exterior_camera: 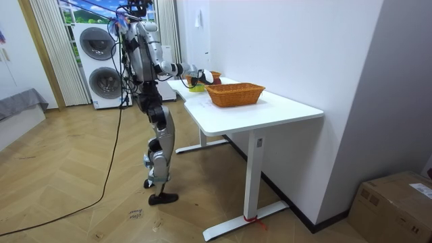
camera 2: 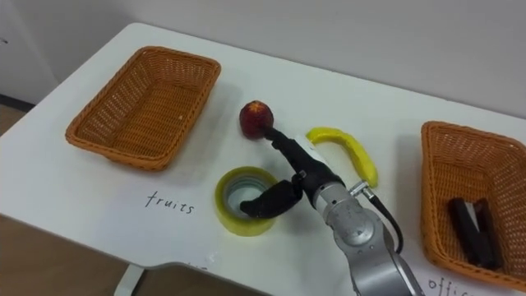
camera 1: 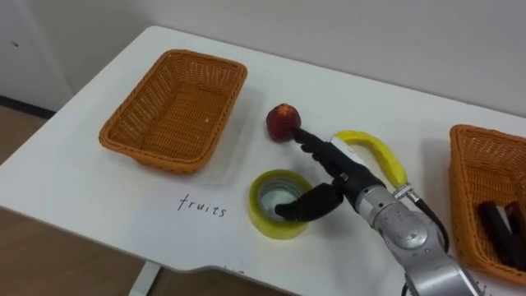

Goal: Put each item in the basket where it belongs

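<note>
The apple (camera 1: 283, 122) sits on the white table (camera 1: 82, 181) just above the middle of the frame, right of the empty wicker basket (camera 1: 177, 107) that fills the upper left. The right hand (camera 1: 337, 168) comes in from the lower right. Its fingers (camera 1: 311, 146) lie straight and spread, pointing up and left at the apple. The foremost fingertip is at the fruit's lower right side, but contact cannot be made out. The thumb (camera 1: 300, 205) drops away from the fingers over the hollow of the yellow tape roll (camera 1: 275, 228), which lies flat below the apple, and it hides part of the roll's inner ring. Nothing is held in the hand. A banana (camera 1: 378, 156) curves just right of the fingers, its lower end hidden behind the wrist. At the right edge a second wicker basket (camera 1: 485, 136) is cut off by the frame. The dark office items (camera 1: 501, 226) in it are too indistinct to name. A handwritten label (camera 1: 201, 205) lies below the left basket. In the room view the robot stands upright at the table's long side, arm stretched over the top.
</note>
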`<state>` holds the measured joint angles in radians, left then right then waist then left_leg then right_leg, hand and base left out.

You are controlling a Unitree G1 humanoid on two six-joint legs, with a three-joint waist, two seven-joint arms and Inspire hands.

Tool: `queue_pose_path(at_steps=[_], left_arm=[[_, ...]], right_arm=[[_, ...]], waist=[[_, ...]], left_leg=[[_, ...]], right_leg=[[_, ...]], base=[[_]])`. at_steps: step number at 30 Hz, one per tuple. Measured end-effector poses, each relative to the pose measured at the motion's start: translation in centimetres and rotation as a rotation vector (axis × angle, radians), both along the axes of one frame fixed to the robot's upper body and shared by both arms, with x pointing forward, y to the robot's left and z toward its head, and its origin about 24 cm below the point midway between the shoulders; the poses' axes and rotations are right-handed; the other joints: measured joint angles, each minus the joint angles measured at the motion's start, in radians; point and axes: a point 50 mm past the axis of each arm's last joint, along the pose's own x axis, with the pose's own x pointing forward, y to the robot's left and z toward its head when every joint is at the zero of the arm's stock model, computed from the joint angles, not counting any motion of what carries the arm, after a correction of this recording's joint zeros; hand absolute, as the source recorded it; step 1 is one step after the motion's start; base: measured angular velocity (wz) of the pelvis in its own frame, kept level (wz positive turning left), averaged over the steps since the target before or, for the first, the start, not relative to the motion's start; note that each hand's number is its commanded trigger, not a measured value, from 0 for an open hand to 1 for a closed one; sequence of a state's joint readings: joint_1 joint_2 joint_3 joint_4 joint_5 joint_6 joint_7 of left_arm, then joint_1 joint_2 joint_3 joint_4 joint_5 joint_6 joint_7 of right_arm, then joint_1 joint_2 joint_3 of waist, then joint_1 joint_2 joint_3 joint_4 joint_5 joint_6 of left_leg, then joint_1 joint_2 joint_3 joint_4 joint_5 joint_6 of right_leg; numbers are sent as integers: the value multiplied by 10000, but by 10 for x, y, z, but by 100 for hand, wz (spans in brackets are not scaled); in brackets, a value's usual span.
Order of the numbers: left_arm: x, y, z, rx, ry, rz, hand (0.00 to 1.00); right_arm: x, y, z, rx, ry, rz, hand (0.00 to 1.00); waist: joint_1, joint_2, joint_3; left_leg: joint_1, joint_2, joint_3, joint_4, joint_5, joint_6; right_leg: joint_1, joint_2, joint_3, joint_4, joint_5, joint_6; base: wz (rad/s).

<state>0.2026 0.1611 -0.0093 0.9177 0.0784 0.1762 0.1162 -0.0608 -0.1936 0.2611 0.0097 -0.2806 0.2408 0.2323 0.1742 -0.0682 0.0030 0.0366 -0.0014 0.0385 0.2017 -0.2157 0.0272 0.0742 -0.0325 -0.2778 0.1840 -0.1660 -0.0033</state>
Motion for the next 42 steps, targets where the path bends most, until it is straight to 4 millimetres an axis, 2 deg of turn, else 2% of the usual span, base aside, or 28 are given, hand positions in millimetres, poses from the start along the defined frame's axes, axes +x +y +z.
queue_pose_path(at_steps=[7, 11, 13, 31, 34, 39, 42], left_arm=[[0, 1, 0, -19, -31, 104, 0], [1, 2, 1, 24, -56, 92, 0], [1, 3, 1, 28, -48, 104, 0], [2, 4, 1, -60, -30, 107, 0], [0, 6, 1, 21, 105, 228, 0], [-1, 9, 1, 80, 280, 478, 0], [0, 9, 1, 80, 259, 474, 0]], right_arm=[[3, 0, 0, -386, -62, 36, 0], [5, 1, 1, -411, -95, 121, 0], [6, 1, 2, -455, -118, 132, 0], [9, 2, 3, -896, 141, 766, 0], [12, 3, 5, -1171, 251, 926, 0], [13, 3, 5, -1485, 573, 1126, 0], [14, 2, 6, -1576, 755, 1240, 0]], waist=[[2, -46, 26], [3, -110, 96], [4, -119, 105], [24, -130, 81], [37, -169, 54], [160, -330, -45], [221, -345, -36]], left_leg=[[5, -40, -17, 7, 26, 24], [2, -51, -35, 7, 43, 21], [-22, -52, -40, 7, 43, 21], [-80, -55, -90, 1, 60, 26], [-81, -56, -91, 2, 60, 25], [-67, -57, -94, 7, 63, 30], [-65, -58, -99, 8, 71, 45]], right_leg=[[21, -35, -13, -1, 0, 0], [26, -44, -18, -1, 0, 0], [6, -44, -19, 2, 0, 0], [-36, -55, -111, 14, 0, 0], [-35, -58, -163, 16, 0, 0], [-19, -66, -158, 16, 0, 0], [-18, -89, -149, 15, 0, 1]], base=[[0], [0], [0], [0], [0], [0], [0]])
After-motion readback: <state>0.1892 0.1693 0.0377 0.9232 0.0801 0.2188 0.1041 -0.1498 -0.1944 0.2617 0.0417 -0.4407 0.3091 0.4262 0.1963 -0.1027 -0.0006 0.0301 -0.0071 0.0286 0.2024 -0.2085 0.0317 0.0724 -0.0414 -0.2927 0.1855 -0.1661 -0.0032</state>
